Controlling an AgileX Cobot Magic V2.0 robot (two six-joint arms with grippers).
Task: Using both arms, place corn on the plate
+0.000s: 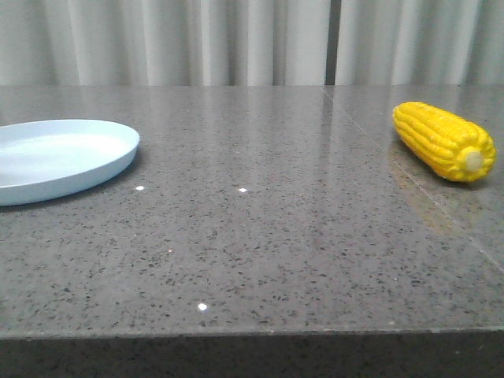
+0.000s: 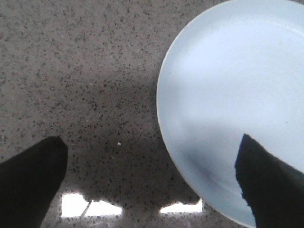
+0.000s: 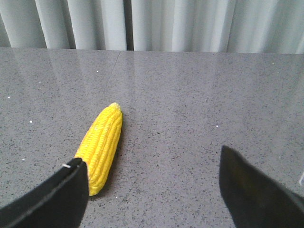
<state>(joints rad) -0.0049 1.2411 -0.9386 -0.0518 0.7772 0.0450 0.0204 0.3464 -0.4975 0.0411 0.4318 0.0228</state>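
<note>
Left fingers are spread wide apart with nothing between them, one tip over the bare grey speckled desk, the other overlapping the rim side of the pale blue plate. Right fingers are spread wide too, holding nothing; one tip sits right in front of the stub end of the corn cob, which lies flat on the desk. In the front view the plate is at the far left, the corn far right, well apart. Pale curtains hang behind.
</note>
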